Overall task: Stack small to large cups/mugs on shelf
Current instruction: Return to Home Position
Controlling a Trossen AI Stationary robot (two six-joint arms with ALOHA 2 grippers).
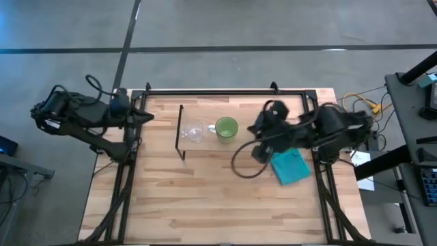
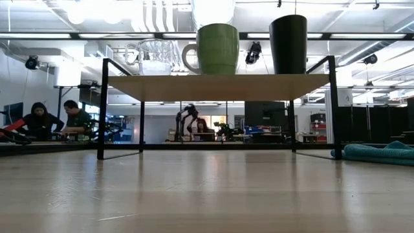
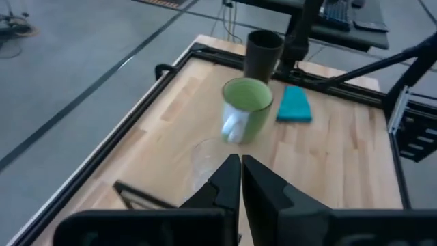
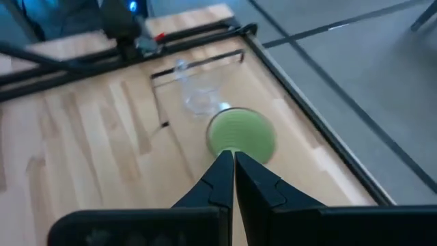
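Observation:
Three vessels stand in a row on the shelf [image 2: 220,87]. They are the clear glass cup [image 2: 154,57], the light-green mug [image 2: 217,48] with its handle toward the glass, and the black cup [image 2: 288,44]. From above, the glass [image 1: 194,131] and the mug [image 1: 227,128] show, while my right arm covers the black cup. My right gripper [image 4: 232,160] is shut and hovers above the shelf's right end, beside the mug [image 4: 240,133]. My left gripper [image 3: 240,167] is shut and waits at the table's left edge [image 1: 147,116], pointing toward the glass [image 3: 205,157].
A blue cloth [image 1: 290,167] lies on the table to the right of the shelf, under my right arm. A dark cable loop [image 1: 246,164] hangs near the shelf's right end. Bare wood spreads toward the near edge. People sit in the room beyond [image 2: 58,120].

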